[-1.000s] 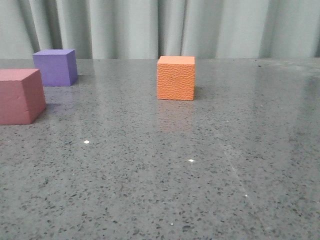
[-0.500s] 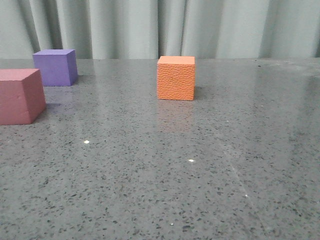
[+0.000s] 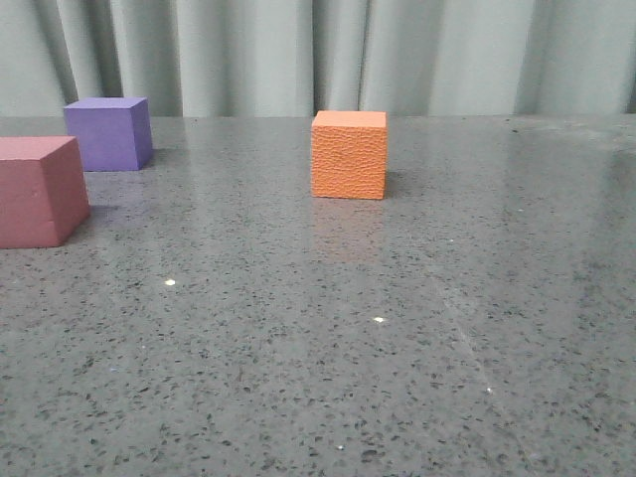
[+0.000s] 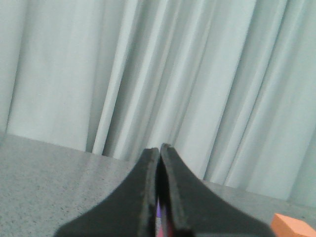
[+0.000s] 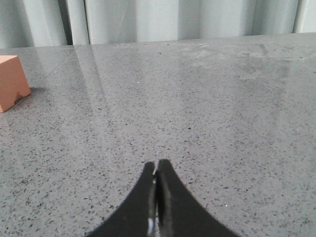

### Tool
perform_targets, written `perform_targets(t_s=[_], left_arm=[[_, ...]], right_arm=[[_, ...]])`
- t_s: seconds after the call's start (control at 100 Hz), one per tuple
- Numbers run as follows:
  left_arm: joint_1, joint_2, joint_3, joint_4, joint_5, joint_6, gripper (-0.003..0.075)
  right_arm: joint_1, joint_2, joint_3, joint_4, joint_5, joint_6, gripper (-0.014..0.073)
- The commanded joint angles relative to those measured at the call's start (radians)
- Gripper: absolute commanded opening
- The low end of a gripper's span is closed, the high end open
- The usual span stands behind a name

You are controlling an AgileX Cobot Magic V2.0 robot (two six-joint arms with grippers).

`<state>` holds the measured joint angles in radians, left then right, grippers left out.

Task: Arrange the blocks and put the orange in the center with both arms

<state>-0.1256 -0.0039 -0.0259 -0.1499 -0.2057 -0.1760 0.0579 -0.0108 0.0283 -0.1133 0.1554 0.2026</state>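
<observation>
The orange cube [image 3: 349, 155] stands upright on the grey speckled table [image 3: 298, 348], at mid-depth near the middle of the front view. The purple cube [image 3: 108, 133] sits far back on the left. The pink-red cube [image 3: 38, 190] sits nearer, at the left edge. The orange cube also shows at an edge of the left wrist view [image 4: 294, 226] and of the right wrist view [image 5: 12, 82]. My left gripper [image 4: 159, 148] is shut and empty, with thin slivers of purple and pink showing through the slit between its fingers. My right gripper [image 5: 157, 163] is shut and empty, low over bare table. Neither gripper shows in the front view.
A pale pleated curtain [image 3: 318, 55] hangs behind the table's far edge. The table top reflects the cubes and has small bright specks [image 3: 379, 319].
The whole front view has shifted very slightly; the cubes sit a pixel or two further left. My left gripper has risen and turned; nothing else has moved.
</observation>
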Motion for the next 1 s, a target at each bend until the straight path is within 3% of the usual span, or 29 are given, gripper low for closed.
perform_targets(t_s=[0.0, 0.2, 0.37, 0.53, 0.7, 0.86, 0.93, 0.99], left_arm=[[-0.007, 0.042, -0.117, -0.053, 0.005, -0.012, -0.0019], [-0.007, 0.321, -0.454, 0.024, 0.245, -0.008, -0.0019], [-0.007, 0.644, -0.864, 0.03, 0.621, 0.031, -0.0019], [-0.007, 0.886, -1.151, 0.018, 0.82, 0.056, -0.0019], [-0.007, 1.073, -1.352, 0.014, 0.928, 0.056, -0.0019], [-0.007, 1.183, -1.425, -0.029, 0.924, 0.074, -0.0012], [-0.007, 1.219, -1.44, -0.118, 0.916, 0.163, 0.0036], [-0.007, 1.243, -1.444, -0.22, 0.904, 0.263, 0.0123]], right_arm=[[-0.004, -0.024, -0.015, -0.002, -0.087, -0.008, -0.0067], [-0.004, -0.024, -0.015, -0.002, -0.087, -0.008, -0.0067], [-0.004, -0.024, -0.015, -0.002, -0.087, -0.008, -0.0067], [-0.004, -0.024, -0.015, -0.002, -0.087, -0.008, -0.0067], [-0.004, -0.024, -0.015, -0.002, -0.087, -0.008, -0.0067], [-0.004, -0.024, -0.015, -0.002, -0.087, -0.008, -0.0067], [-0.004, -0.024, -0.015, -0.002, -0.087, -0.008, -0.0067], [-0.004, -0.024, -0.015, -0.002, -0.087, -0.008, -0.0067]])
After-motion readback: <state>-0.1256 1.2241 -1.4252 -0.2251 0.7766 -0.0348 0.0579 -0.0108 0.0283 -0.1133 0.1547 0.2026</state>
